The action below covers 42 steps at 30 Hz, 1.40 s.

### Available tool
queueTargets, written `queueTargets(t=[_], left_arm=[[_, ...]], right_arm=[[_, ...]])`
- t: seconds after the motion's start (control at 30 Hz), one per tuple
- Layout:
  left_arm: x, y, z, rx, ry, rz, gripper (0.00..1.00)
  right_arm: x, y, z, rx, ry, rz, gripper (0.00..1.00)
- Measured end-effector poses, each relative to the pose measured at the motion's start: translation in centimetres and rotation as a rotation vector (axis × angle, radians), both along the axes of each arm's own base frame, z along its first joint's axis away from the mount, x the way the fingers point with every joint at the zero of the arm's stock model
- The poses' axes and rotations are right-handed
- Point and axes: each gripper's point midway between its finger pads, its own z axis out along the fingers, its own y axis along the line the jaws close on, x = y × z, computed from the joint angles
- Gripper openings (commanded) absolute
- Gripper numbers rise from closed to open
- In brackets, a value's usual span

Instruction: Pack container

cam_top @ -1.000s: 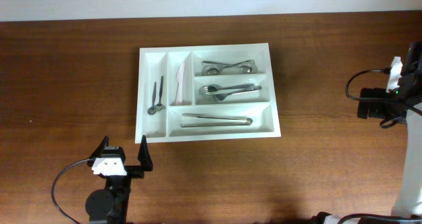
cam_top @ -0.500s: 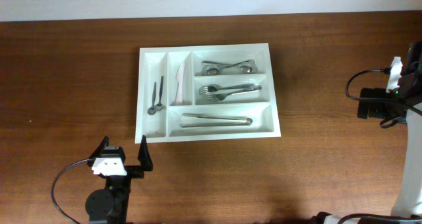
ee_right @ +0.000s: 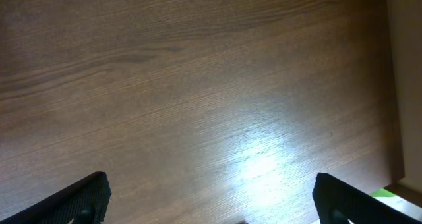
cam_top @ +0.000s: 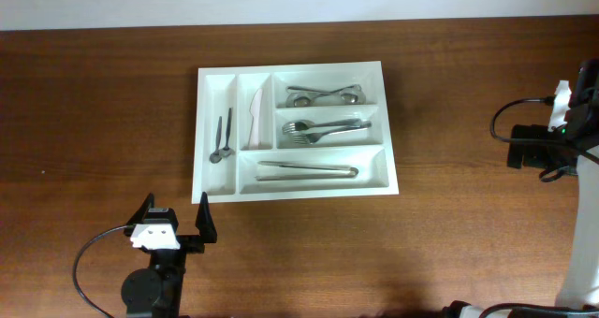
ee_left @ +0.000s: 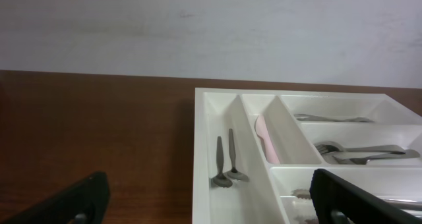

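Lying near the open left jaws is the container [cam_top: 221, 180].

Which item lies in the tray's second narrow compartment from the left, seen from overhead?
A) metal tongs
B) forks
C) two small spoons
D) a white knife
D: a single white knife lies in that compartment of the container, just right of the small spoons.

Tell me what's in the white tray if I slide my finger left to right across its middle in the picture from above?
Inside the container: two small spoons → white knife → silver forks.
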Motion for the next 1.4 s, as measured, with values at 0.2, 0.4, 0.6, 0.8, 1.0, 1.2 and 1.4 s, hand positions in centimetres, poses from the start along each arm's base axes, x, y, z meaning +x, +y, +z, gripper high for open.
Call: queueTargets(t=[0.2,0.4,0.6,0.8,1.0,1.2,1.4], left_arm=[[0.0,0.0,0.0,0.0,0.0,0.0,0.99],[0.0,0.0,0.0,0.0,0.0,0.0,0.99],[0.0,0.0,0.0,0.0,0.0,0.0,0.99],[0.0,0.0,0.0,0.0,0.0,0.0,0.99],[0.0,0.0,0.0,0.0,0.0,0.0,0.99],[0.0,0.0,0.0,0.0,0.0,0.0,0.99],[0.0,0.0,0.0,0.0,0.0,0.0,0.99]], right_arm=[[0.0,0.0,0.0,0.0,0.0,0.0,0.99],[1.3,-0.4,0.7,-0.015,-0.076,-0.022,0.99],[4.5,-0.8,6.2,-0.075,-0.379,-0.012,0.99],[3.5,2.2,11.8,-0.089,-0.586,0.065,0.99],[1.5,7.1,17.0,-0.099,-0.802,0.206,0.99],[-0.7,9.2,20.2,-0.152,-1.074,0.272,0.99],[-4.1,10.4,19.1,-0.173,-1.218,0.307,0.99]])
